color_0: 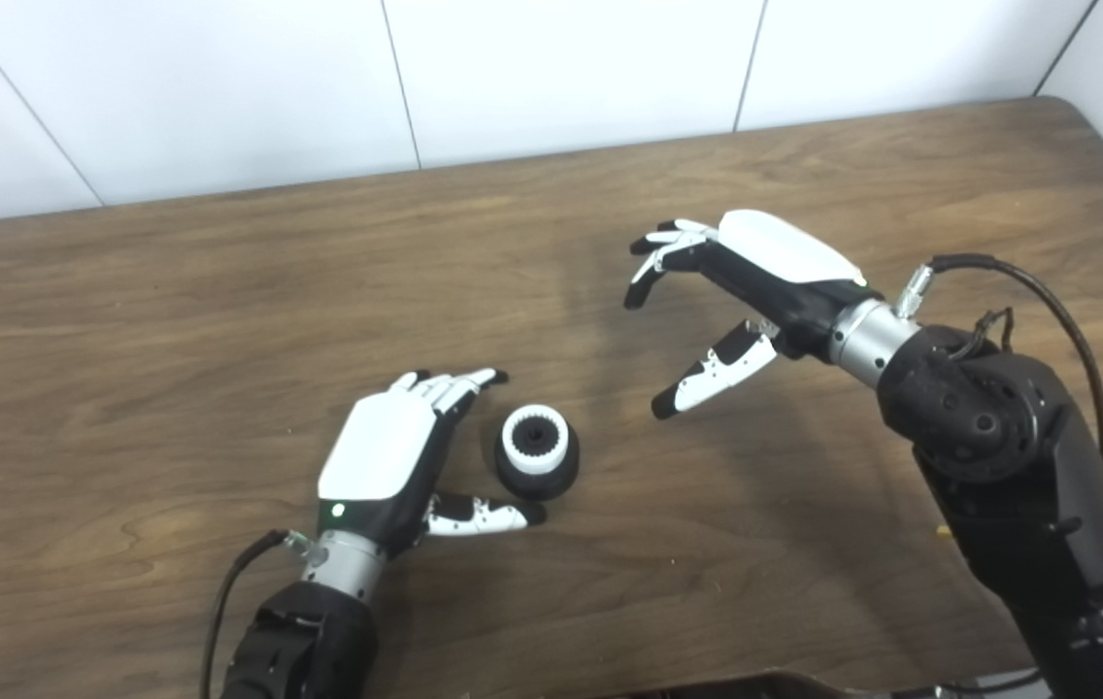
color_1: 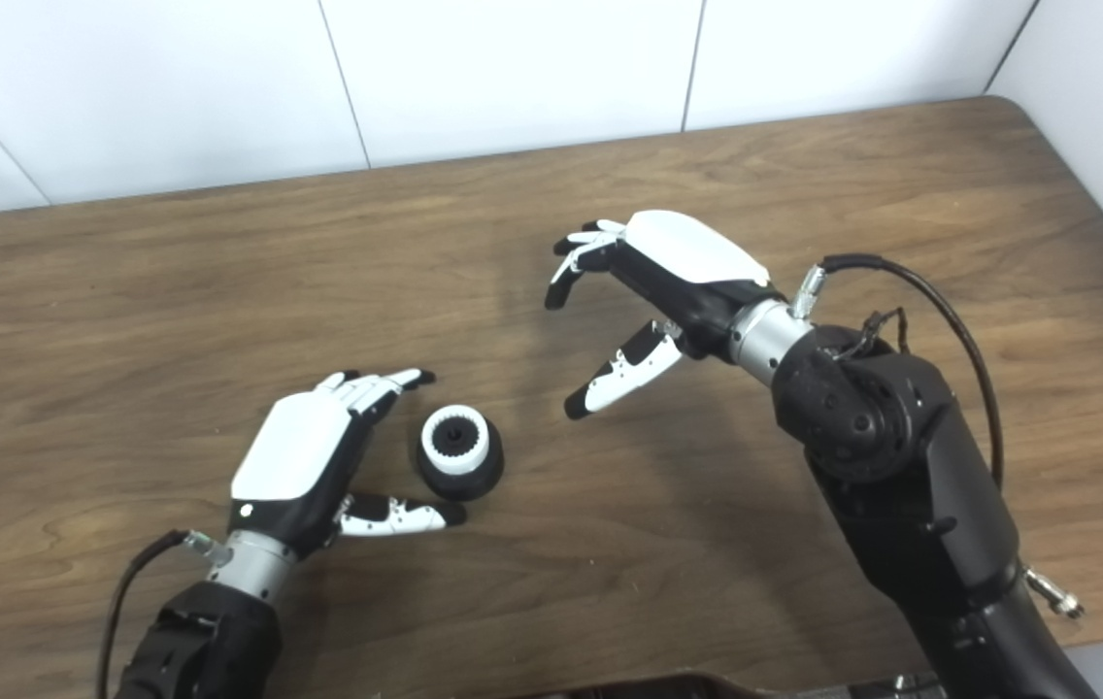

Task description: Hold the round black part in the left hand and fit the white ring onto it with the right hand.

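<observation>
White ring (color_0: 534,440) sits on round black part (color_0: 537,473), base partly hidden. Left hand (color_0: 386,456) released beside it; right hand (color_0: 741,282) released, well apart above bare table (color_0: 173,320).

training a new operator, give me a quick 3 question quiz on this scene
1. True or false: the white ring already sits on the black part.
2. Which hand is nearer the part? A) left hand B) right hand
3. Fill in: both hands are ____, holding nothing.

Key
1. True. The ring is on top of the part, which stands on the table.
2. A. The left hand lies beside the part with its fingers and thumb either side of it; the right hand is raised, off to the right.
3. open
</observation>
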`<move>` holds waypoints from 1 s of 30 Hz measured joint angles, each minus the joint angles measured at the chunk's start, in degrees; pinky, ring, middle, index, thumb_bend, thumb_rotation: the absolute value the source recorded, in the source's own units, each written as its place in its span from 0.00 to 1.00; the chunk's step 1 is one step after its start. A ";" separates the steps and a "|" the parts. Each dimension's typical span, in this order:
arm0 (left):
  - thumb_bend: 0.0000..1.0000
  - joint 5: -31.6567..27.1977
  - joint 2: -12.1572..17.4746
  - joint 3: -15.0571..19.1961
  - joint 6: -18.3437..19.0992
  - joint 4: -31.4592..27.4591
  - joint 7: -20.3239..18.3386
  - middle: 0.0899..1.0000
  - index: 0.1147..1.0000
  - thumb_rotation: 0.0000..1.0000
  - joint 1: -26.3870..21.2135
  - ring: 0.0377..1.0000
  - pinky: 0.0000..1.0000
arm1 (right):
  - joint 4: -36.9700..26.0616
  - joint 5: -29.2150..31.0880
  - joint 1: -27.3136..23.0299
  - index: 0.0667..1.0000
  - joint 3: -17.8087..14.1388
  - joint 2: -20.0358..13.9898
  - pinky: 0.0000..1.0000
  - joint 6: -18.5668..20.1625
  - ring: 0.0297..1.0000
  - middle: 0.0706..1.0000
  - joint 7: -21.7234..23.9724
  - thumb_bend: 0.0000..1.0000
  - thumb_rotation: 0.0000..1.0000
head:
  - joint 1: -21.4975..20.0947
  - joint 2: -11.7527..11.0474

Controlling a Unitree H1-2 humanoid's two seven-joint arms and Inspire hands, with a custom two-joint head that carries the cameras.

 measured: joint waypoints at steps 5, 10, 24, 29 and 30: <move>0.97 -1.67 0.43 2.49 -0.28 -0.34 -0.11 0.80 0.82 0.44 0.08 0.81 0.88 | 0.36 0.04 0.20 0.64 0.09 0.58 0.81 -0.03 0.95 0.87 -1.01 0.91 0.31 | 0.26 -0.26; 0.95 -5.04 1.34 7.24 2.07 -3.76 -1.69 0.82 0.81 0.39 0.36 0.82 0.72 | 1.06 0.56 0.87 0.64 0.03 0.97 0.79 -0.12 0.94 0.86 -2.36 0.86 0.37 | 0.62 -0.44; 0.86 -23.21 5.19 20.70 3.92 -6.36 -2.21 0.84 0.83 0.28 1.94 0.86 0.81 | 5.65 3.73 3.98 0.83 -2.55 2.33 0.81 1.45 0.90 0.89 -8.16 0.56 0.77 | 0.88 -1.76; 0.69 -33.78 -1.18 26.07 6.44 -5.74 0.84 0.88 0.87 0.37 3.82 0.89 0.87 | 8.96 7.18 7.12 0.91 -5.06 4.85 0.82 1.53 0.90 0.92 -13.25 0.52 0.88 | 0.53 -1.93; 0.67 -35.62 -1.85 26.88 6.66 -5.44 1.14 0.90 0.89 0.44 3.97 0.90 0.87 | 9.48 8.36 7.94 0.92 -6.20 5.97 0.82 1.49 0.90 0.93 -14.98 0.52 0.92 | 0.53 -1.93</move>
